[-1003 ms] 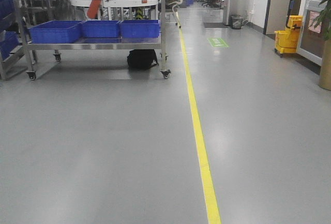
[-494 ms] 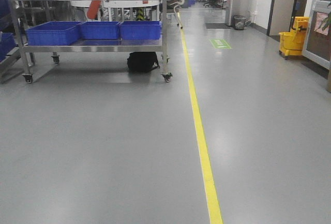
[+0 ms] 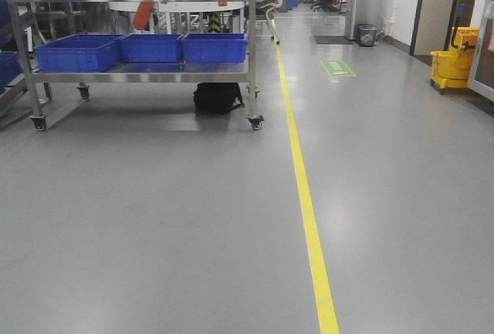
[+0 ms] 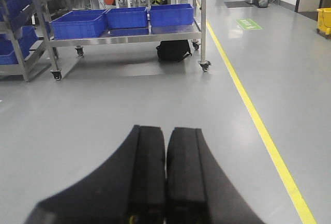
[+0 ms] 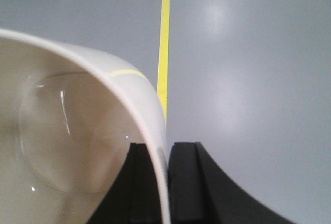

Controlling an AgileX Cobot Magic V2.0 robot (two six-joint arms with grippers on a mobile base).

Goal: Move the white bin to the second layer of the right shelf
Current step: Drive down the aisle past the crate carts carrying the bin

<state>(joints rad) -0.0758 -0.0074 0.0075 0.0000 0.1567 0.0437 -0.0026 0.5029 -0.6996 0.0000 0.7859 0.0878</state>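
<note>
My right gripper (image 5: 164, 146) is shut on the rim of the white bin (image 5: 67, 131), a glossy cream-white tub that fills the left of the right wrist view and hangs above the grey floor. One finger is inside the wall, the other outside. My left gripper (image 4: 165, 131) is shut and empty, held over the floor. Neither gripper nor the bin shows in the front view. The right shelf's roller tier is out of view.
A steel wheeled rack (image 3: 139, 75) with blue crates (image 3: 150, 47) stands ahead on the left, a black bag (image 3: 216, 97) under it. A yellow floor line (image 3: 309, 210) runs forward. A yellow mop bucket (image 3: 454, 60) is at the far right. People sit far back.
The front view has moved forward: the rack looks larger, the yellow line and the mop bucket have shifted rightward in the frame, and the plant pot at the right has left the view.
</note>
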